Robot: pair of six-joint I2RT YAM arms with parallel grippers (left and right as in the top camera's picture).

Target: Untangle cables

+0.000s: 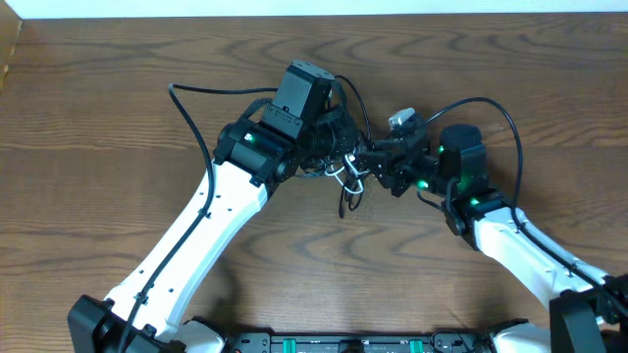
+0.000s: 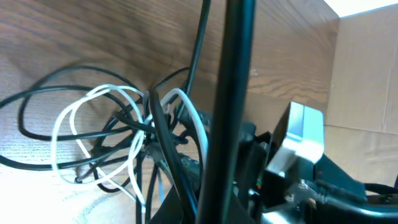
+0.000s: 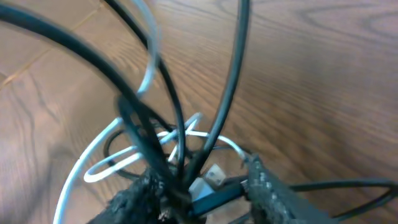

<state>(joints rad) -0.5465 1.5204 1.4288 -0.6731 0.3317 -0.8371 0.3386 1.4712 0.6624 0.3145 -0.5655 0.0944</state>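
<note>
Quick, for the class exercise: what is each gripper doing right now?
Left gripper: at the cables, jaws hidden, cannot tell.
Right gripper: jaws either side of the cables, grip cannot be told.

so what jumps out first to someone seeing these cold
The left arm and right arm meet head to head mid-table over a small tangle of cords. In the left wrist view the white cord stands out, looped through the black cord.
</note>
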